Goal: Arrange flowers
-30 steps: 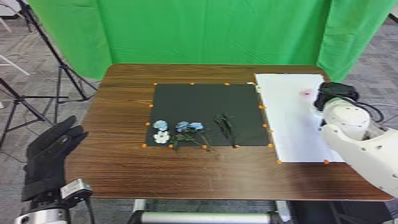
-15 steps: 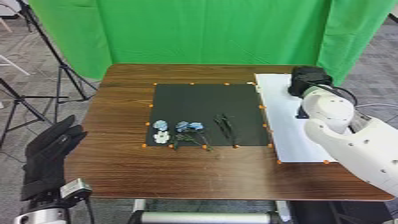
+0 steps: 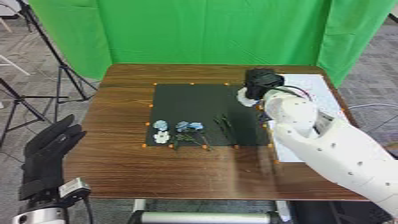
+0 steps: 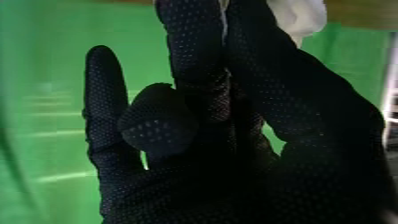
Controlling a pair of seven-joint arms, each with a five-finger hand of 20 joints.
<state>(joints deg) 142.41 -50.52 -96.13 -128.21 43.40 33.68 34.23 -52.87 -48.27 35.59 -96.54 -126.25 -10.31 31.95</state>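
My right hand is over the upper right edge of the black mat, shut on a white flower whose bloom shows at its left side. In the right wrist view, the hand has its thumb and a finger pinched together, with white petals beside the tips. On the mat's lower part lie blue flowers, another blue bloom, a white bloom and dark green stems. My left hand is nearly shut, off the table's left side.
A white sheet lies right of the mat, partly under my right arm. Small orange markers line the mat on the brown table. A green curtain hangs behind, and black tripod stands are on the left.
My right hand has moved left from above the white sheet to the mat's edge, and the white flower in it has come into view. My left hand has stayed in place.
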